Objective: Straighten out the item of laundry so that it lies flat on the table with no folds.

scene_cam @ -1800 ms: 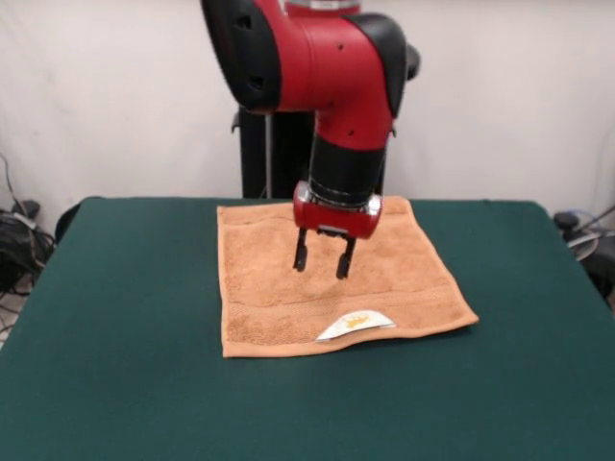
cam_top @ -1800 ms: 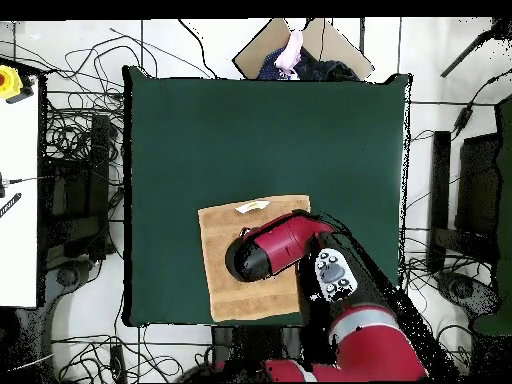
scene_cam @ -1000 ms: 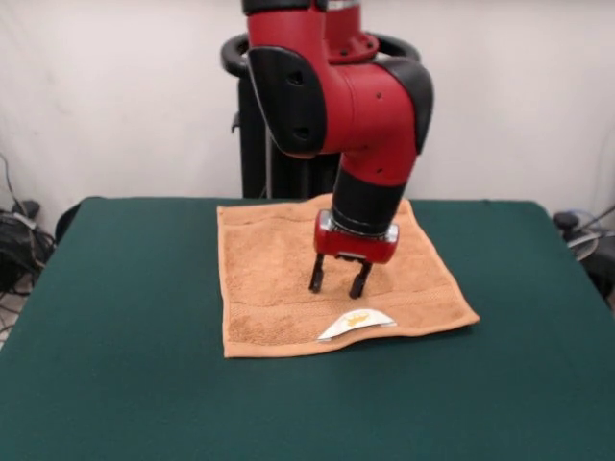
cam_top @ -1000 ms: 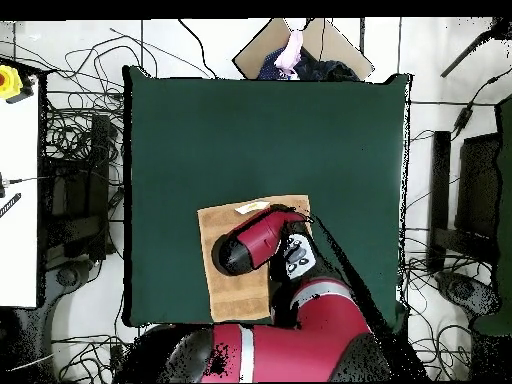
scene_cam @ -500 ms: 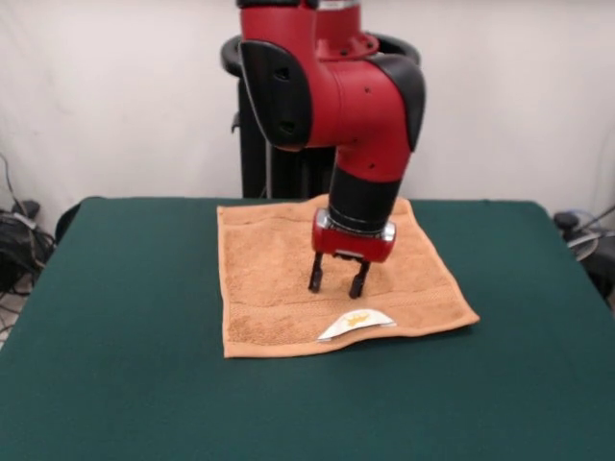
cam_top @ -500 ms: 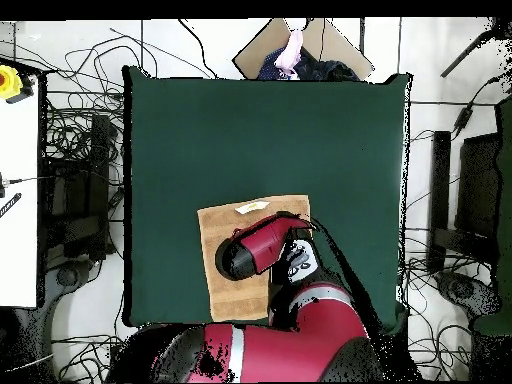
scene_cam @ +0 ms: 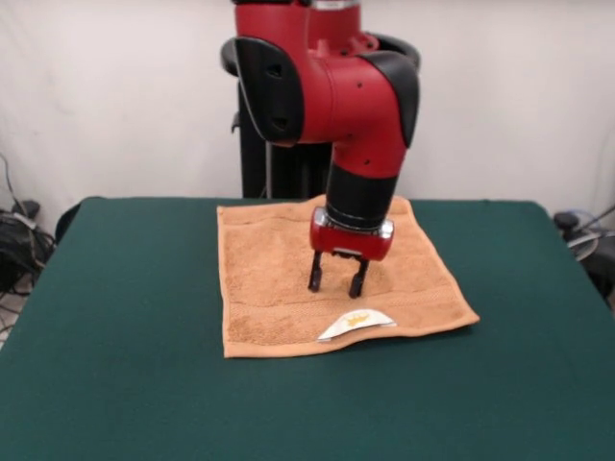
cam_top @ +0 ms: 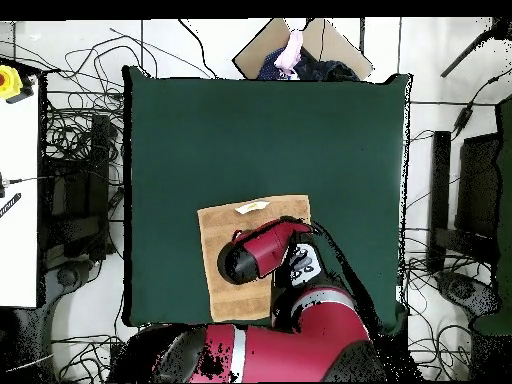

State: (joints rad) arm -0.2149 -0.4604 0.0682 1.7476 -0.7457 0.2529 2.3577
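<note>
Vs 1 s ago: my red-and-black arm [scene_cam: 327, 96] has shifted a bit toward frame left in the front view, and my jaws [scene_cam: 335, 274] sit slightly higher in frame. In the overhead view the arm's red head [cam_top: 255, 252] has pulled down-frame, so more of the towel's upper strip shows. The towel itself hasn't moved.

Jaws: spread, two black fingers [scene_cam: 314, 273] pointing straight down, nothing between them. Tips hang over the towel's middle; can't tell from the front view if they touch the pile.

Small orange-tan, roughly square terry towel [scene_cam: 269, 279] lies spread on the dark green felt tabletop [scene_cam: 115, 365], centre of the front frame, a little toward the bottom. Sides run roughly square to the tabletop edges, turned slightly, with the lower-right corner poking out toward frame right. No clear long axis. Woven band [scene_cam: 279, 322] runs left-right along the edge at frame bottom. Small white label [scene_cam: 356, 324] sits at that edge, right of middle, arched up off the cloth, with the towel edge beside it slightly lifted.

Overhead: towel [cam_top: 222, 245] sits lower-centre on the tabletop [cam_top: 200, 130], label [cam_top: 250, 207] at its upper edge, right and lower parts hidden under my arm.
</note>
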